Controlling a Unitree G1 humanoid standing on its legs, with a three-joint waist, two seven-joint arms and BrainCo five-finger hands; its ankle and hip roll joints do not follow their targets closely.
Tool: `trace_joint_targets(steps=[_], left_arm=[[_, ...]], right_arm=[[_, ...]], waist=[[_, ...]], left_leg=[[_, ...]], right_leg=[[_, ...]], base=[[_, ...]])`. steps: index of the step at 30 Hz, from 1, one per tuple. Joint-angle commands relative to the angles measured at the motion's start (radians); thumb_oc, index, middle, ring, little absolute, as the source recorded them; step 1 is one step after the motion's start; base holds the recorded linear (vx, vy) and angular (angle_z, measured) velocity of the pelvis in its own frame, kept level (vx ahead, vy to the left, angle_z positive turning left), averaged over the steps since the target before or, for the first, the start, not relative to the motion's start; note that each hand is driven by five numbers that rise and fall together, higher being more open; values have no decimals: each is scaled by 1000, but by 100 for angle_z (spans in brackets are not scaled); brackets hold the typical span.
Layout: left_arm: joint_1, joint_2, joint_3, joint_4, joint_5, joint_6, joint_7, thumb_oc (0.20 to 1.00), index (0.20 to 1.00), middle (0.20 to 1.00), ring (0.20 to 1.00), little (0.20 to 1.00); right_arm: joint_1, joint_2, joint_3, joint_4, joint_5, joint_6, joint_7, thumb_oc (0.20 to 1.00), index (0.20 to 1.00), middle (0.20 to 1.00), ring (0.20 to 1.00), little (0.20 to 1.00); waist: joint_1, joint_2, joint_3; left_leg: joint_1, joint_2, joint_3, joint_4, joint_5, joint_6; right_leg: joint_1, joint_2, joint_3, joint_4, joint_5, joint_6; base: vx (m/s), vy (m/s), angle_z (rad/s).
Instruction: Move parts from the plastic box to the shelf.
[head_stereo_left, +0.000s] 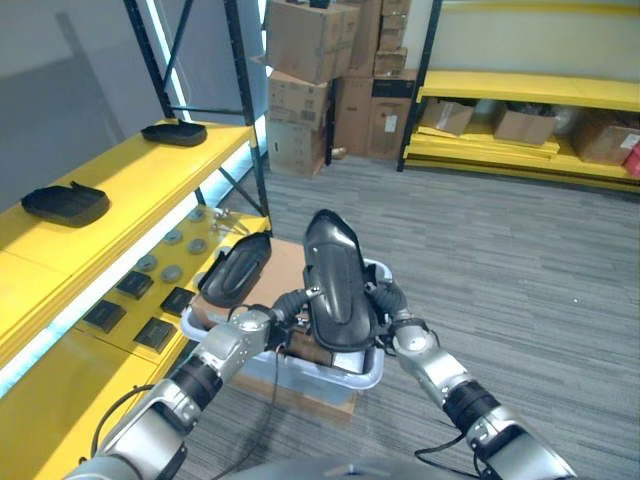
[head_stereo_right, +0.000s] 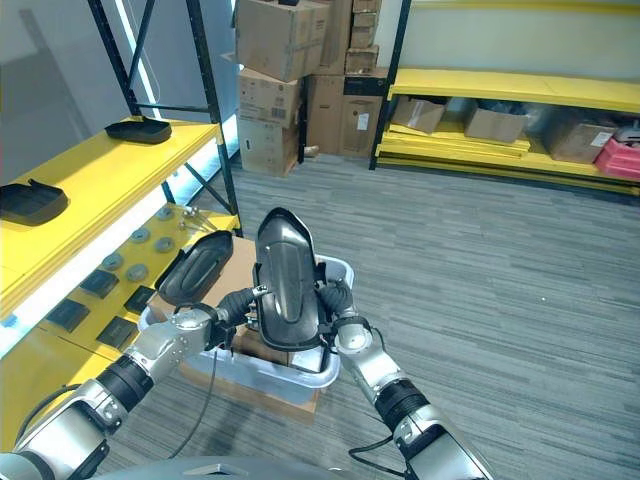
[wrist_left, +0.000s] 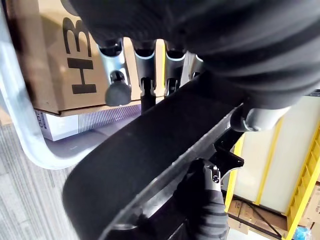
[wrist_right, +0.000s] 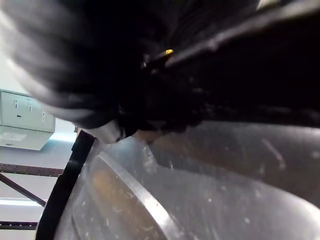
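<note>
A large black moulded part (head_stereo_left: 335, 280) stands upright above the pale plastic box (head_stereo_left: 340, 378), between both hands. My left hand (head_stereo_left: 290, 305) is at its left edge; in the left wrist view its fingers (wrist_left: 112, 70) lie along one face of the part (wrist_left: 150, 160) and the thumb presses the other. My right hand (head_stereo_left: 385, 298) is against the part's right edge, its grip hidden behind the part. A second black part (head_stereo_left: 237, 268) leans at the box's left side. Two black parts (head_stereo_left: 66, 203) (head_stereo_left: 174, 132) lie on the yellow shelf (head_stereo_left: 130, 175) at left.
The box sits on a cardboard carton (head_stereo_left: 290, 260) on the grey carpet. The shelf's lower level (head_stereo_left: 70, 390) holds several small dark and round pieces (head_stereo_left: 135, 285). A black upright (head_stereo_left: 245, 110) stands beside the shelf. Stacked cartons (head_stereo_left: 310, 70) and another yellow rack (head_stereo_left: 530, 95) are farther off.
</note>
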Motion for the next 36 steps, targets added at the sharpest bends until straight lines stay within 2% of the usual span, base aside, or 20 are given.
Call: trace_joint_targets(steps=[1,6,9,11,16,18,19,20,21,22,23,26,27,28,30,31,32,33,34,36], left_arm=[[-94,-42,-16,-62,-47,-156,-8,200,200,200,200,200],[-82,-22,45,-103,-38,-211,52,200,200,200,200,200],[-74,-10,73,-114,-30,-244,80,200,200,200,200,200],[-56,3,112,-130,-25,-263,107,200,200,200,200,200],[24,63,218,-180,37,-319,164,200,200,200,200,200],[81,105,303,-214,76,-349,179,200,200,200,200,200],[86,109,311,-217,83,-355,184,200,200,200,200,200],[138,155,392,-248,111,-395,202,200,200,200,200,200],[164,178,435,-268,114,-419,210,200,200,200,200,200],[194,206,488,-286,106,-454,216,200,200,200,200,200],[224,228,542,-311,111,-493,252,200,200,200,200,200],[284,248,630,-390,125,-499,294,200,200,200,200,200],[299,251,650,-406,130,-499,299,200,200,200,200,200],[356,254,712,-471,132,-487,299,200,200,200,200,200],[392,253,751,-503,129,-482,291,200,200,200,200,200],[437,248,786,-520,144,-505,269,200,200,200,200,200],[440,247,788,-516,144,-512,262,200,200,200,200,200],[437,245,780,-503,137,-526,258,200,200,200,200,200],[433,245,776,-497,132,-526,261,200,200,200,200,200],[414,248,754,-474,129,-525,277,200,200,200,200,200]], right_arm=[[-119,43,17,56,93,-112,9,1000,1000,1000,1000,1000],[-81,48,-34,75,228,-221,31,1000,1000,1000,1000,1000],[-59,52,-71,71,282,-268,36,1000,1000,1000,1000,1000],[-26,51,-115,32,281,-274,30,1000,1000,1000,1000,1000],[106,10,-219,-108,221,-213,32,1000,1000,1000,1000,1000],[194,-14,-288,-149,166,-149,53,1000,1000,1000,1000,1000],[202,-16,-294,-151,163,-136,55,1000,1000,1000,1000,1000],[290,-42,-361,-165,170,-72,93,1000,1000,1000,1000,1000],[337,-52,-398,-154,136,-47,115,1000,1000,1000,1000,1000],[417,-74,-450,-121,85,-44,163,1000,1000,1000,1000,1000],[510,-82,-494,-59,100,-31,200,1000,1000,1000,1000,1000],[580,-73,-502,89,4,-81,258,1000,1000,1000,1000,1000],[586,-69,-497,109,-15,-77,262,1000,1000,1000,1000,1000],[594,-57,-468,175,-65,-64,267,1000,1000,1000,1000,1000],[597,-47,-449,209,-106,-59,276,1000,1000,1000,1000,1000],[603,-29,-409,261,-162,-52,279,1000,1000,1000,1000,1000],[602,-26,-402,272,-168,-46,281,1000,1000,1000,1000,1000],[591,-24,-375,301,-161,-35,262,1000,1000,1000,1000,1000],[585,-25,-364,311,-167,-31,264,1000,1000,1000,1000,1000],[556,-26,-329,360,-150,-48,258,1000,1000,1000,1000,1000]], waist=[[22,-50,-20],[30,-47,-16],[34,-44,-16],[34,-42,-16],[26,-40,-13],[20,-40,-12],[20,-40,-15],[5,-41,-1],[-7,-42,8],[-35,-43,21],[-59,-48,35],[-43,-60,53],[-33,-62,57],[-4,-68,71],[18,-69,76],[39,-65,92],[39,-63,94],[34,-58,94],[30,-55,95],[20,-44,95]], left_leg=[[-8,28,-72,17,-60,-31],[-4,23,-81,10,-58,-31],[-2,20,-86,3,-56,-29],[-2,16,-89,-2,-55,-27],[-3,5,-97,-16,-52,-17],[-9,-3,-102,-25,-51,-14],[-14,-4,-101,-26,-49,-13],[-18,-11,-113,-30,-51,-8],[-26,-14,-125,-32,-51,-5],[-44,-20,-159,-32,-47,-2],[-65,-21,-193,-31,-35,-7],[-96,-8,-226,-25,-17,-26],[-103,-5,-232,-24,-13,-31],[-126,9,-248,-19,3,-52],[-152,21,-252,-16,21,-63],[-189,73,-189,-7,55,-84],[-195,88,-162,-7,65,-87],[-195,124,-93,-16,78,-107],[-199,138,-63,-16,90,-112],[-202,184,35,-15,137,-134]], right_leg=[[36,-77,-24,-87,49,78],[43,-80,-31,-92,53,77],[46,-81,-36,-95,55,77],[48,-84,-38,-96,56,79],[42,-89,-31,-88,55,83],[35,-94,-32,-77,51,87],[29,-94,-31,-76,52,86],[17,-89,-10,-43,31,86],[4,-74,17,-20,12,80],[-20,-31,79,6,-15,64],[-28,12,127,13,-32,46],[-10,34,122,-11,-36,34],[-6,36,117,-19,-36,32],[15,40,93,-43,-35,27],[18,42,72,-54,-32,24],[34,36,-6,-52,-39,20],[34,33,-30,-49,-40,20],[40,26,-79,-40,-52,27],[39,24,-99,-37,-51,26],[41,26,-160,-24,-54,21]], base=[[0,0,0],[-8,13,0],[-8,9,2],[-20,31,7],[-3,7,0],[0,0,0],[-31,-5,-2],[-75,-13,-3],[-135,-20,-1],[-159,-45,21],[-135,-53,71],[-79,-78,109],[-88,-71,47],[-75,-39,57],[-106,-15,96],[-135,16,100],[-98,56,121],[-32,62,129],[-14,77,184],[-11,80,185]])
